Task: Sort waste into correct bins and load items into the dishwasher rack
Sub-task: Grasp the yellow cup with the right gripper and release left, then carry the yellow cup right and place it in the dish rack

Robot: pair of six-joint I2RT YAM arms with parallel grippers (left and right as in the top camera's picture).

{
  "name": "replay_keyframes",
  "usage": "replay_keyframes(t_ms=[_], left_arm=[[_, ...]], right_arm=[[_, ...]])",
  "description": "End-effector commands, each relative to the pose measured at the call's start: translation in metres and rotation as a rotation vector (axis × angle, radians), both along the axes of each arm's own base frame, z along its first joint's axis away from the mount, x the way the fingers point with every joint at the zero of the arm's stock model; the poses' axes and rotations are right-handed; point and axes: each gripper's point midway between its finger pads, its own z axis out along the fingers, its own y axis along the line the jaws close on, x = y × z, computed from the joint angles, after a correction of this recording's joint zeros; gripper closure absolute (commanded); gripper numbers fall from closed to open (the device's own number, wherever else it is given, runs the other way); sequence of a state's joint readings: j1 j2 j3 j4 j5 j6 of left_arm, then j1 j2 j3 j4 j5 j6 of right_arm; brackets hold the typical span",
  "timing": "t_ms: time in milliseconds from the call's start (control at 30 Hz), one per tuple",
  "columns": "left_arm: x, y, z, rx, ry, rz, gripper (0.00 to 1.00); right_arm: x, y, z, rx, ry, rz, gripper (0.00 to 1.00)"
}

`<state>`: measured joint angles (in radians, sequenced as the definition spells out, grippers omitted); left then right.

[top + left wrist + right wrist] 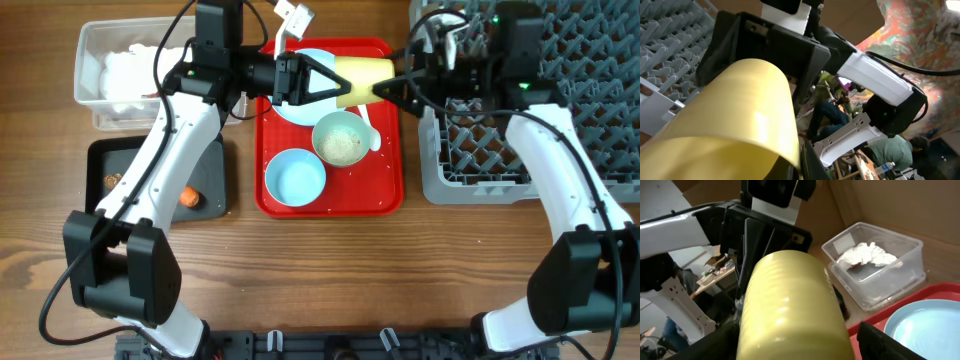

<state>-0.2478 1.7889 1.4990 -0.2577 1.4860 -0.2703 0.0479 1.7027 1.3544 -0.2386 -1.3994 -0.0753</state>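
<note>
- The left pincer [333, 82] is clamped on the small yellow cup [362, 80]. In its own wrist view the cup's wall hides the fingertips.
- The right pincer [388, 90] stands wide around the cup's other end. A sliver of gap shows beside one finger; contact on the other side cannot be made out.
- The light blue plate [300, 108] is half hidden under the left pincer.
- The cup hangs on its side above the red tray [390, 190], between both pincers. It is pale yellow and faintly ribbed.
</note>
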Motion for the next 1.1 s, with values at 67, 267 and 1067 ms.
replay_keyframes(t_ms=[67,267,1067], left_arm=[[-0.013,0.001,0.018,-0.031,-0.022,-0.045,0.96],[-0.013,0.001,0.018,-0.031,-0.022,-0.045,0.96],[-0.016,0.002,0.019,-0.040,-0.020,-0.062,0.60]], right_arm=[[0.000,-0.004,-0.001,0.026,0.007,0.025,0.22],[-0.005,-0.001,0.000,0.036,0.023,0.049,0.18],[0.002,-0.026,-0.002,0.041,0.022,-0.003,0.51]])
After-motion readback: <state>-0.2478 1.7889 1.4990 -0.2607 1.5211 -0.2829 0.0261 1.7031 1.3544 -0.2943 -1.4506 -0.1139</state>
